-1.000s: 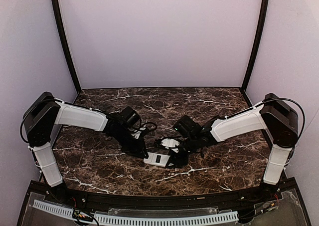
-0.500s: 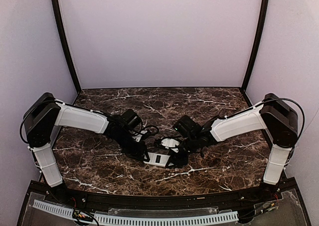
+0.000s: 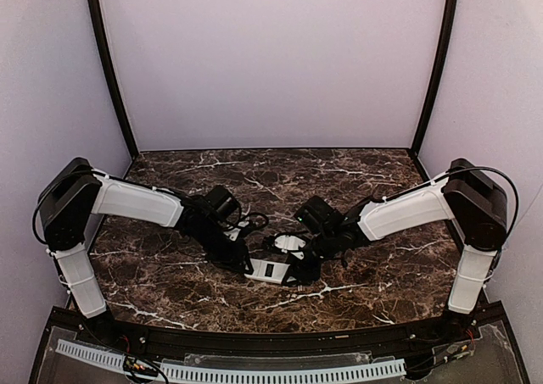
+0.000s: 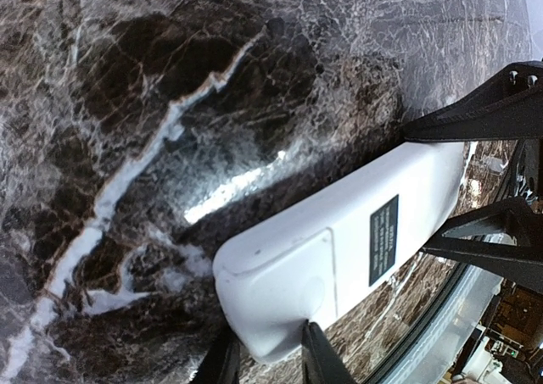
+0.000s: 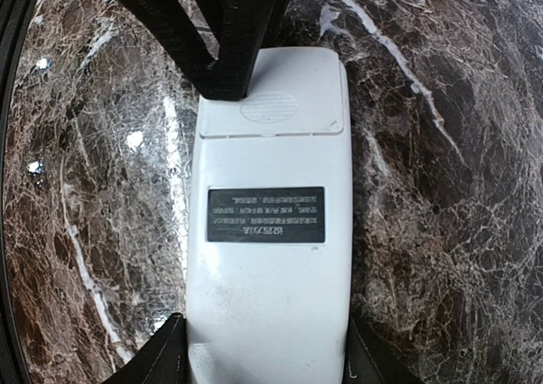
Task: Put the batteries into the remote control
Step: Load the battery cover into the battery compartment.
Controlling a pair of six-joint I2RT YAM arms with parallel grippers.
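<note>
The remote control (image 3: 271, 270) lies back-up on the marble table, with its plain white back and a dark label (image 5: 265, 214) showing. My right gripper (image 5: 267, 358) is shut on its near end, one finger on each long side. At the other end, my left gripper (image 4: 267, 363) stands narrow on the corner with the battery cover (image 5: 271, 113). One fingertip (image 4: 318, 358) rests on the cover and the other sits against the end edge. The cover looks closed. The batteries are out of view.
A small white ring-shaped object (image 3: 290, 242) lies just behind the remote, between the two wrists. The black frame edge (image 3: 271, 340) runs along the table's near side. Purple walls close off the back and sides.
My left wrist has shifted slightly at the remote's cover end. The remote and my right gripper have not visibly moved.
</note>
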